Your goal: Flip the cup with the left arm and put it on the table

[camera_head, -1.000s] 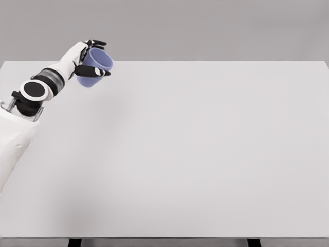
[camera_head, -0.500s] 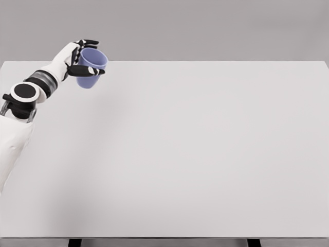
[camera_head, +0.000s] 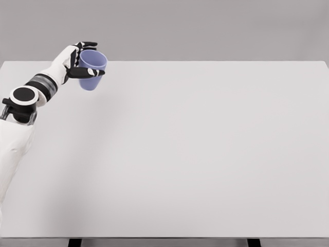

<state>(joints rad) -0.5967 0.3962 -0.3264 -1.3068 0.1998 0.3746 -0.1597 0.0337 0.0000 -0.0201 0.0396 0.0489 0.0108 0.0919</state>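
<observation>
— Head view: what to report at the far left corner?

— Left hand (camera_head: pixel 77 60) raised near the back-left corner of the white table (camera_head: pixel 195 154), clasped around a blue-violet cup (camera_head: pixel 92 69). Black fingers (camera_head: pixel 87 72) wrapped across the cup's front wall, others hooked over the far side by the rim.

— And the cup's attitude?

— Mouth up, tipped a little toward the right, open rim uppermost and the narrower base lowest. Inside wall visible as a paler blue.

— Resting on the table or held above it?

— Held above it; base seen against the tabletop near the back edge, not touching the surface.

— The arm itself?

— White forearm with a grey-and-black wrist band, slanting up from the lower left; round black-and-white elbow joint (camera_head: pixel 21 96) just beside the picture's left edge, white upper arm below that.

— Behind all that?

— Plain grey wall (camera_head: pixel 205 25). Two dark table legs (camera_head: pixel 75 242) peeking out at the bottom edge.
</observation>
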